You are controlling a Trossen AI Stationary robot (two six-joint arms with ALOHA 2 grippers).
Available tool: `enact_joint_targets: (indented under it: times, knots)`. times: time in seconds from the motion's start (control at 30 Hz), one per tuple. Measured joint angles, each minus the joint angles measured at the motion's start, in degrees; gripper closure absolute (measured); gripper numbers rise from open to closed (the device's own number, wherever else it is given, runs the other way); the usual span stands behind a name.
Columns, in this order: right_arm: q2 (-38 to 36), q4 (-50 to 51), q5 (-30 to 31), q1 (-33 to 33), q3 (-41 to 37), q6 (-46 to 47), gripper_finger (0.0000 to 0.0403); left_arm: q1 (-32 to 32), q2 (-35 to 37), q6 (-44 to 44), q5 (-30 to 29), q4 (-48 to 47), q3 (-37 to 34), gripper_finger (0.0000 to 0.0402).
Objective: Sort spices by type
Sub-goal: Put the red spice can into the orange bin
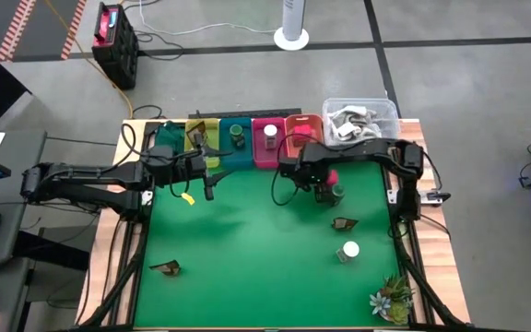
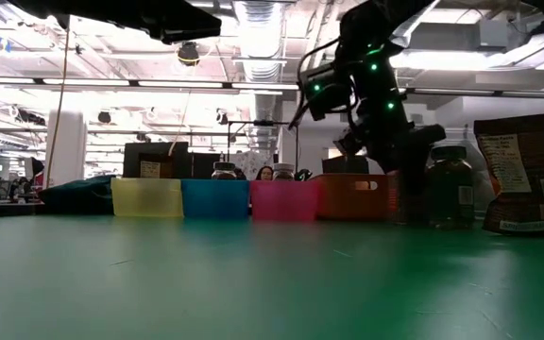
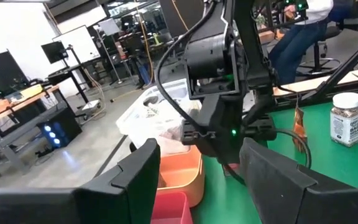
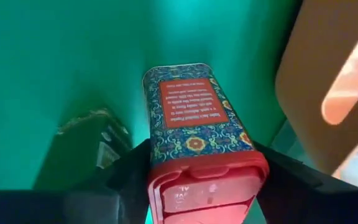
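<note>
The right gripper (image 4: pixel 197 186) straddles the red-pink spice block (image 4: pixel 194 134) at centre-right of the high view, near the orange bin (image 1: pixel 304 126), fingers at its sides; whether they clamp is unclear. The box looks rigid, light and slick, so flat sides suit best. The left gripper (image 3: pixel 194 180) hangs open.

Green tabletop (image 1: pixel 247 258). Bins in a row at its far edge: yellow (image 2: pixel 146 197), blue (image 2: pixel 214 198), pink (image 2: pixel 283 200), orange (image 2: pixel 352 195). Clear tub (image 1: pixel 362 118) beside them, plant (image 1: pixel 393 297) at near right corner.
</note>
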State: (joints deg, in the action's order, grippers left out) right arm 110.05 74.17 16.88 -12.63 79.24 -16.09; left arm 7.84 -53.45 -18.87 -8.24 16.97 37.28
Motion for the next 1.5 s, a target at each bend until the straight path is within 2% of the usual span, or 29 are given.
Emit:
enact_joint_targets:
  times: [0.1, 0.23, 0.53, 0.67, 0.83, 1.0, 1.2, 1.5]
  knots:
    - [0.0, 0.5, 0.5, 0.3, 0.9, -0.3, 0.0163, 0.0, 0.0, -0.3, 0.0, 0.0, 0.0, 0.0191]
    - [-0.5, 1.3, 0.6, 0.2, 3.8, -0.4, 0.0165, 0.0, 0.0, -0.6, 0.0, 0.0, 0.0, 0.0191]
    - [-0.6, 4.6, 0.6, 0.1, 18.4, -2.7, 0.0164, 0.0, 0.0, -0.6, 0.0, 0.0, 0.0, 0.0191]
    - [-0.7, 1.0, 0.9, -1.8, 23.1, -6.0, 0.0163, 0.0, 0.0, -0.6, 0.0, 0.0, 0.0, 0.0191]
    - [-0.1, -0.2, 6.1, -5.8, 24.1, -8.7, 0.0162, 0.0, 0.0, -0.6, 0.0, 0.0, 0.0, 0.0191]
    - [1.5, -0.5, 6.2, -9.4, 24.1, -8.9, 0.0161, 0.0, 0.0, -0.9, 0.0, 0.0, 0.0, 0.0191]
    - [6.7, -1.3, 6.5, -10.3, 24.1, -11.4, 0.0160, 0.0, 0.0, -1.0, -0.1, 0.1, 0.0, 0.0191]
    - [13.5, -0.3, 10.2, -10.5, 24.1, -12.6, 0.0151, 0.0, 0.0, -1.5, -0.1, -0.8, 0.0, 0.0191]
